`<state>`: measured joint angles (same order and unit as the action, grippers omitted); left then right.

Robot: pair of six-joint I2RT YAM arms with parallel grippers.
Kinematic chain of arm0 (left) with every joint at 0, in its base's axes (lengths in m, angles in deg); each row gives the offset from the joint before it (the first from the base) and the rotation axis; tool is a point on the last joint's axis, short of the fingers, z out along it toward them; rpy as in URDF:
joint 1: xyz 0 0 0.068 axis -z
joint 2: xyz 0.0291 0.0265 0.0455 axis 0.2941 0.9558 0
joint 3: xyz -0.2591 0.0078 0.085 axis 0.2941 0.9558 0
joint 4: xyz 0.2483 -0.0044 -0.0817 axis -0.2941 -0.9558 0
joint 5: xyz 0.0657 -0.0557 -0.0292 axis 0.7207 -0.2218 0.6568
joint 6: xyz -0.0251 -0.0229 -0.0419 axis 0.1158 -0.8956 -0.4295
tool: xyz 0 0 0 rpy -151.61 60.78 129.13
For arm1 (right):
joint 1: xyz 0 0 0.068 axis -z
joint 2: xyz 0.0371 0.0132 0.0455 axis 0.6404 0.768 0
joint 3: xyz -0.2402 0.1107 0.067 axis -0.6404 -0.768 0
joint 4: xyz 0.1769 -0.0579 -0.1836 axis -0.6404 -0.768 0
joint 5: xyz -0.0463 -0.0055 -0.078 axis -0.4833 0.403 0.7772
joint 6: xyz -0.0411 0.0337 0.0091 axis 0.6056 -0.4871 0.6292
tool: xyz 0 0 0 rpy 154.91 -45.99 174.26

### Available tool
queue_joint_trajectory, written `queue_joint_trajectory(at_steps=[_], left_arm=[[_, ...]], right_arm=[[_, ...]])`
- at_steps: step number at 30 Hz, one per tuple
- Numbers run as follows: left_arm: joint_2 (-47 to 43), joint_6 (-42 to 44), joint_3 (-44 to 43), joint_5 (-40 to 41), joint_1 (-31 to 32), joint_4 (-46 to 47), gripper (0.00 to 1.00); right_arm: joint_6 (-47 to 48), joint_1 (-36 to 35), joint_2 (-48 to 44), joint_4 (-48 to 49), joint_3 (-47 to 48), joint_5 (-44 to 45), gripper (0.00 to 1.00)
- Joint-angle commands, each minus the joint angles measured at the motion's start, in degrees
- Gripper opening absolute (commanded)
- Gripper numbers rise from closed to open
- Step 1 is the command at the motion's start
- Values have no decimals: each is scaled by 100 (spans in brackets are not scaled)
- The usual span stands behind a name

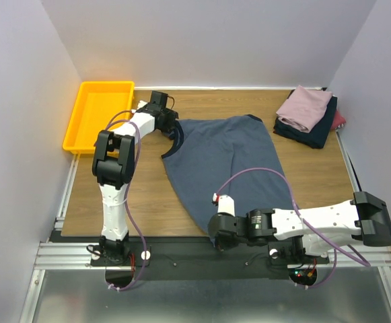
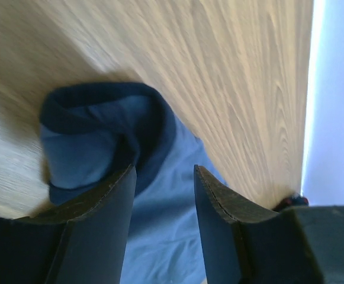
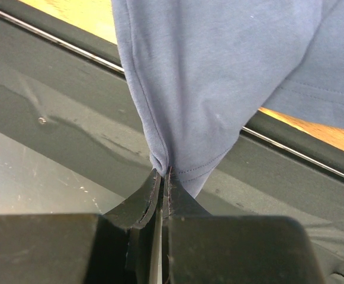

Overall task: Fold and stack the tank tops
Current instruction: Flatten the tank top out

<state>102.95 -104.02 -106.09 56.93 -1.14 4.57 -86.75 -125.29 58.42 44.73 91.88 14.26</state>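
A slate-blue tank top [image 1: 225,158] with darker trim lies spread on the wooden table. My right gripper [image 1: 217,237] is shut on its near hem corner [image 3: 177,160] and holds it over the table's front rail. My left gripper [image 1: 171,124] is open at the top's far-left strap; its fingers [image 2: 109,201] straddle blue cloth [image 2: 160,225] beside the bunched dark trim [image 2: 100,112]. A folded pile with the mauve-pink top [image 1: 306,106] on a navy one [image 1: 313,131] sits at the far right, with a bit of maroon [image 1: 340,120] behind.
A yellow plastic tray [image 1: 81,114] stands at the far left corner. The black and metal front rail [image 3: 53,118] runs under my right gripper. Grey walls close in the table on three sides.
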Motion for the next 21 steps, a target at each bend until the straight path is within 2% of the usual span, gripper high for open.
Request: queue_joint_trajectory(at_steps=[1, 11, 21], left_arm=[[-9, -90, -175, 327, -94, -166, 55], [52, 25, -316, 398, -138, -359, 55], [492, 25, -597, 213, -129, -421, 55]], right_arm=[[-173, -22, -149, 2, -93, 139, 0], [-200, -22, -140, 11, -120, 156, 0], [-226, -22, -140, 20, -111, 174, 1]])
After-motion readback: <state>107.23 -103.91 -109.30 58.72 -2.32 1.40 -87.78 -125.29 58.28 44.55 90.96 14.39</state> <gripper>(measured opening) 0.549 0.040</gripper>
